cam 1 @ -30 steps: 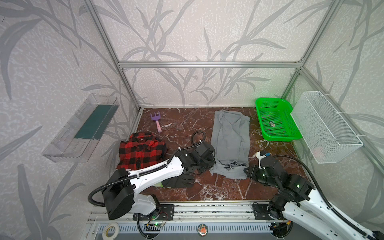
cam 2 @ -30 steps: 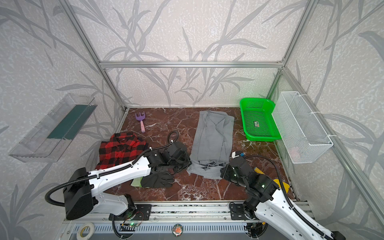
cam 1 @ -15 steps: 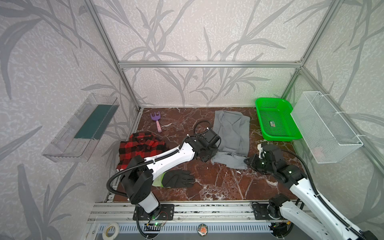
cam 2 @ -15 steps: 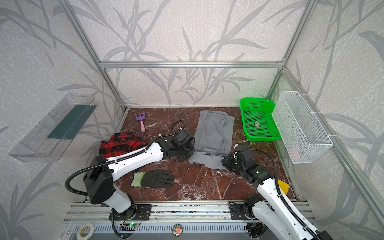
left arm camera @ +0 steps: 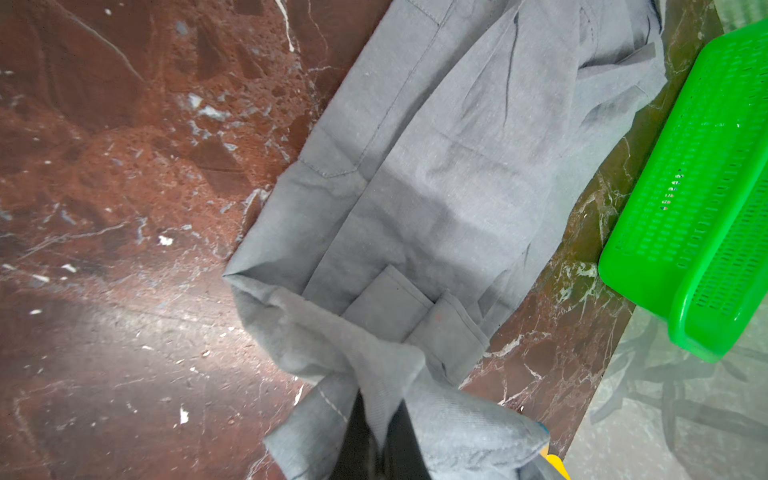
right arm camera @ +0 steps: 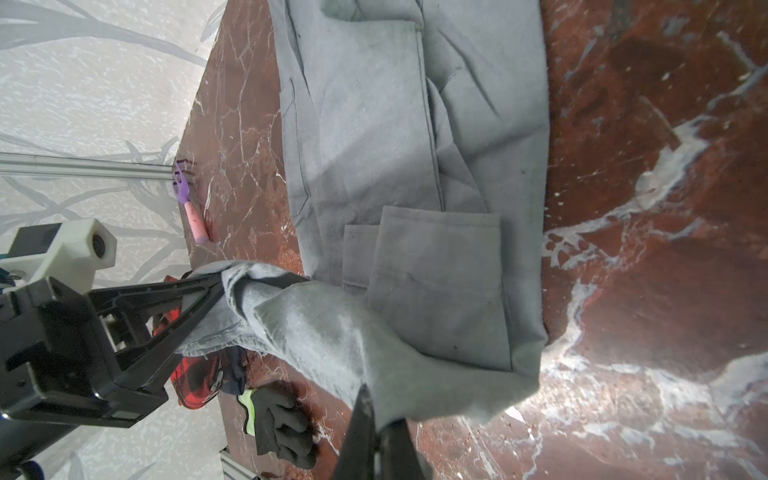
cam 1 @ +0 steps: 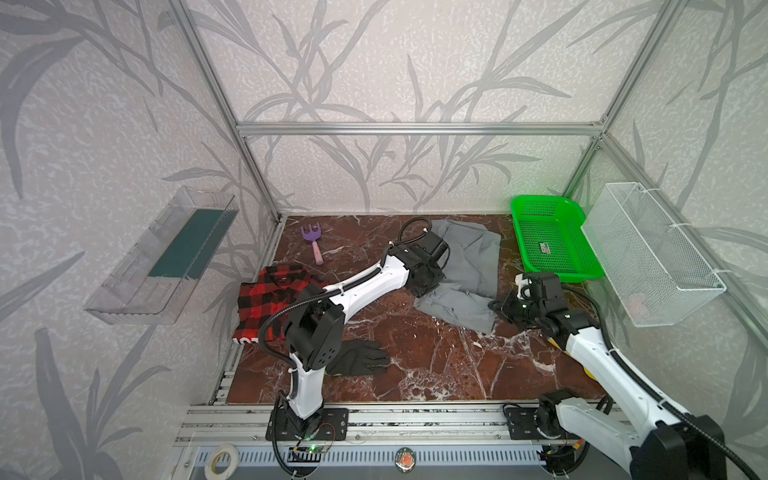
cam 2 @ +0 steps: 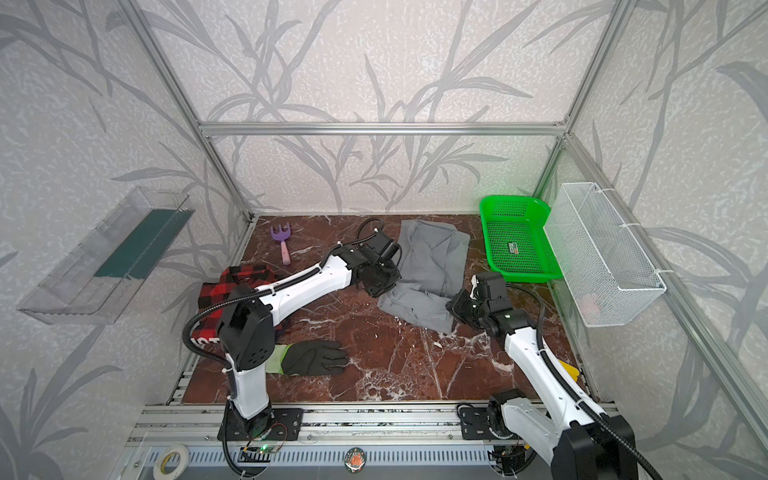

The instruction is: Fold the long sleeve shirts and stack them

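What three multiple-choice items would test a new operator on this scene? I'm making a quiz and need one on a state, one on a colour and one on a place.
1. How do the left gripper and the right gripper stand to the grey shirt?
A) both open above it
B) both shut on its cloth
C) only one touches it

2. The plaid shirt is:
A) blue and white
B) green and yellow
C) red and black

3. The black glove lies:
A) front left on the table
B) at its back right corner
C) at the middle of its back edge

Key:
1 B: the wrist views show cloth pinched in each gripper.
2 C: red and black checks show in both top views.
3 A: it lies near the front edge, left of the middle.
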Tool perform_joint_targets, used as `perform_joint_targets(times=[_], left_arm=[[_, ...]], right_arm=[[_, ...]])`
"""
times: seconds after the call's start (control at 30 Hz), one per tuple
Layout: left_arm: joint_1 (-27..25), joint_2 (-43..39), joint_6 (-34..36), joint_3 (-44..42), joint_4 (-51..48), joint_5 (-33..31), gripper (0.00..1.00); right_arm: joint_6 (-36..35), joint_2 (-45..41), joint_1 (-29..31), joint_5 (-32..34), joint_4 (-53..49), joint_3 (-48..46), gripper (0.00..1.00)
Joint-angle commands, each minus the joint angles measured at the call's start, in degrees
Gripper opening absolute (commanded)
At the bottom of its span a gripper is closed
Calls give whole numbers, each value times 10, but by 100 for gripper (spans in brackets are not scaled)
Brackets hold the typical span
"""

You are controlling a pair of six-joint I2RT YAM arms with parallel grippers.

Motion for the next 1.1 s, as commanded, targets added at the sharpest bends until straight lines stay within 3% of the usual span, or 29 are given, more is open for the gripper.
perform_joint_targets(times=[0.0, 0.93, 1.07], left_arm=[[8, 22, 18, 46, -46, 2, 0], [55, 222, 62, 306, -141, 17, 0], [63, 228, 67, 309, -141, 19, 14]], right_arm=[[-28, 29, -13, -7, 39, 31, 0], [-65, 272, -63, -5, 120, 135, 0], [-69, 298, -64, -2, 120, 144, 0]])
